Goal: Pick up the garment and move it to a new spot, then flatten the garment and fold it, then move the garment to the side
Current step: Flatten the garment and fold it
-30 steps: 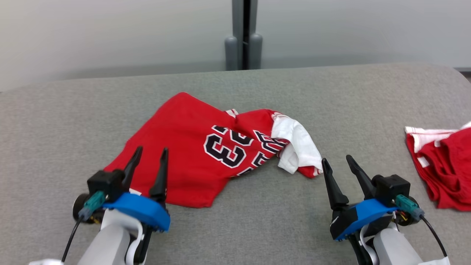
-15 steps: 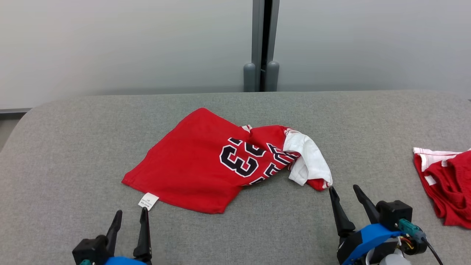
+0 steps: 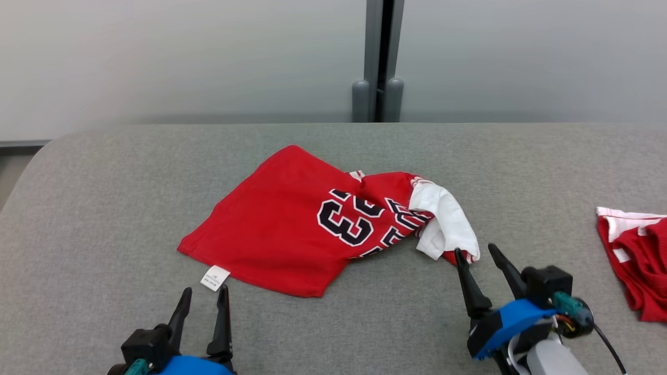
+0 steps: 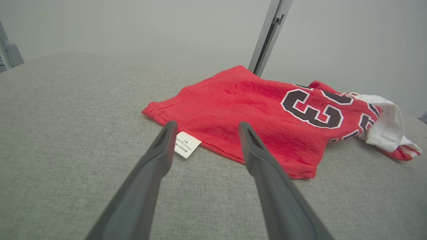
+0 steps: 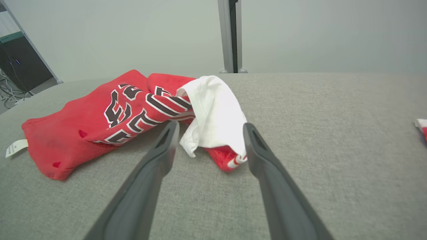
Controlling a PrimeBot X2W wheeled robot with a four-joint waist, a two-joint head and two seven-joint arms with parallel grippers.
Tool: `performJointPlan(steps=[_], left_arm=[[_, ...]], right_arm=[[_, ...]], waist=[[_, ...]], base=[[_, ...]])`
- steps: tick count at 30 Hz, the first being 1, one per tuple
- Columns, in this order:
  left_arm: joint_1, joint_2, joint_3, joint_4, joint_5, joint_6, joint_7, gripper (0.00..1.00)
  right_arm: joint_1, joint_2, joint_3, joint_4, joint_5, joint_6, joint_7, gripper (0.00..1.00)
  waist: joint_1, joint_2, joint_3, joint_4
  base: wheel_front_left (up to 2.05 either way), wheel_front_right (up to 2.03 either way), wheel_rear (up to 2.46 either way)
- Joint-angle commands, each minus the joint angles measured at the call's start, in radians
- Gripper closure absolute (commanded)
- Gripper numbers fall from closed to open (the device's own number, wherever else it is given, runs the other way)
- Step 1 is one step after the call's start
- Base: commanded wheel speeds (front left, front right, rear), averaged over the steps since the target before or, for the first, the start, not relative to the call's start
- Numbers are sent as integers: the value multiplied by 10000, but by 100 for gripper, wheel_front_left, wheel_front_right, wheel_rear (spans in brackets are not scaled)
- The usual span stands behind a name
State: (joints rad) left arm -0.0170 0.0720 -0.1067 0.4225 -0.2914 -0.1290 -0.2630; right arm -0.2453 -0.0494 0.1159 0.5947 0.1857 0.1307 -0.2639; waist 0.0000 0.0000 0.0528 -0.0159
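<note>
Edged forward since half a second ago with the right gripper, spread wide and gripping nothing, one fingertip now close against the striped red corner below the white sleeve at the right end of the red garment; cannot tell whether touching. Poised at the near left with the left gripper, likewise spread and empty, just near of the white tag on the garment's near-left hem. Lying crumpled mid-way across the grey cushioned surface, number 23 facing up, well apart from another red-and-white cloth at the right edge.
</note>
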Motion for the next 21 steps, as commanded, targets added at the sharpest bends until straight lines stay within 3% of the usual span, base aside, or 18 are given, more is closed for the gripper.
performJointPlan(steps=[1, 16, 18, 19, 21], left_arm=[[-198, -4, -140, -2, -94, -25, -23, 0], [-633, 217, -743, 192, -596, -28, -23, 0], [-634, 208, -731, 181, -617, -29, -23, 0], [-630, 205, -729, 180, -623, -29, -23, 0], [-631, 182, -743, 219, -632, -29, -23, 0]], right_arm=[[-335, -33, 38, 105, -43, 0, -2, 0], [-2145, -31, -1046, 2227, -1175, 0, -4, 0], [-2224, -34, -1085, 2307, -1150, 0, -4, 85], [-2273, -34, -1099, 2266, -1101, 0, -4, 100], [-2312, -34, -1109, 2058, -996, -1, -4, 100]], waist=[[0, 0, 165, 186], [0, 0, 994, 1367], [0, 0, 1037, 1390], [0, 0, 1048, 1390], [0, 0, 1022, 1357]], base=[[0, 0, 0], [0, 0, 0], [0, 0, 0], [0, 0, 0], [0, 0, 0]])
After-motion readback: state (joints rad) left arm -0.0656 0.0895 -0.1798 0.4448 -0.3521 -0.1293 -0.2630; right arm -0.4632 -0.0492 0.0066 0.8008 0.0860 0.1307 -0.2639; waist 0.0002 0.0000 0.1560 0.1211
